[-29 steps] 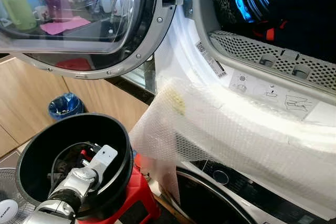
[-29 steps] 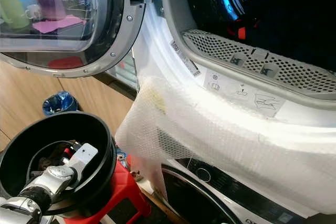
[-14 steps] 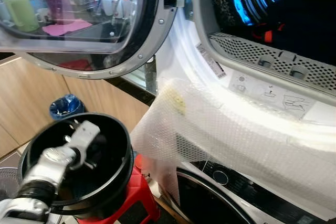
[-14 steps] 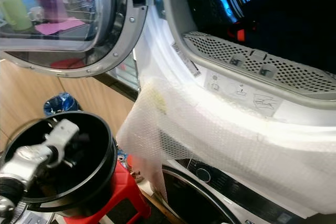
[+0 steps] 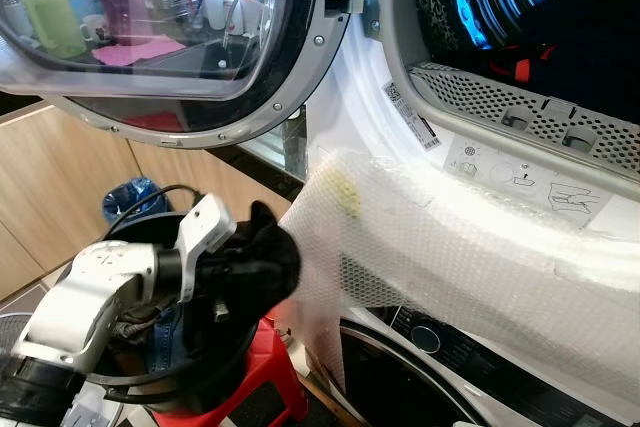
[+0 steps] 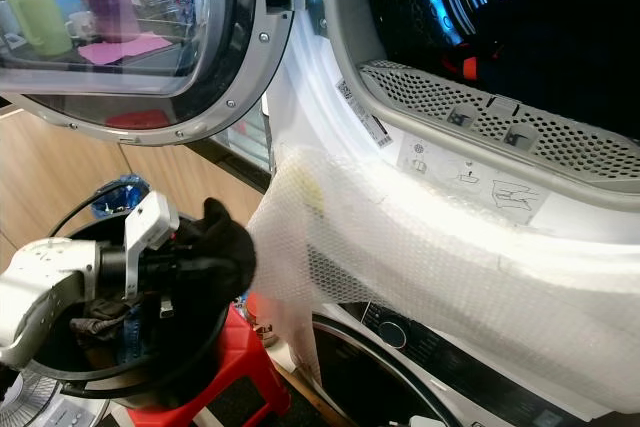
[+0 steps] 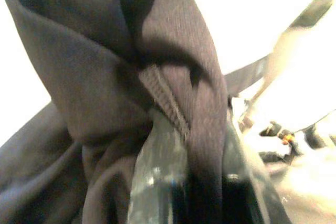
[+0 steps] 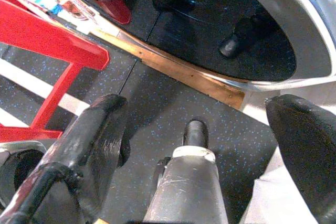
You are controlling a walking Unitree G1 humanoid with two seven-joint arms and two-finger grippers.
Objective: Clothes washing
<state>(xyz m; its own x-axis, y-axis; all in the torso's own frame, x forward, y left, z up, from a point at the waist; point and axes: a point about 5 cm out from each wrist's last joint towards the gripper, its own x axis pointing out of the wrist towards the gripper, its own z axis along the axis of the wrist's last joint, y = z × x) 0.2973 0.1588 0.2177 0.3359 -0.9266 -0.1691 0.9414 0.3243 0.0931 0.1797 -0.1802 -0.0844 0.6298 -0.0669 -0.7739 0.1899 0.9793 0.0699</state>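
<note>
White bubble wrap point(image 5: 470, 267) hangs over the front of the upper machine below its opening point(image 5: 520, 97), we think to keep the clothes from catching there. Its perforated grey lip and dark drum stand ready, and the round glass door point(image 5: 170, 37) is swung wide to the left to leave the way free. Below, the black bucket point(image 5: 190, 387) sits on a red stool point(image 5: 265, 397), which brings the laundry nearer to our reach. Our left claw point(image 5: 235, 272) is clamped on a dark garment point(image 5: 255, 257), soft and ribbed with a stitched hem, and holds it just above the bucket, near the wrap. More crumpled clothes point(image 5: 150, 322) lie in the bucket. Our right claw point(image 8: 202, 129) hangs low over the speckled floor point(image 8: 152, 103), fingers spread and holding nothing.
</note>
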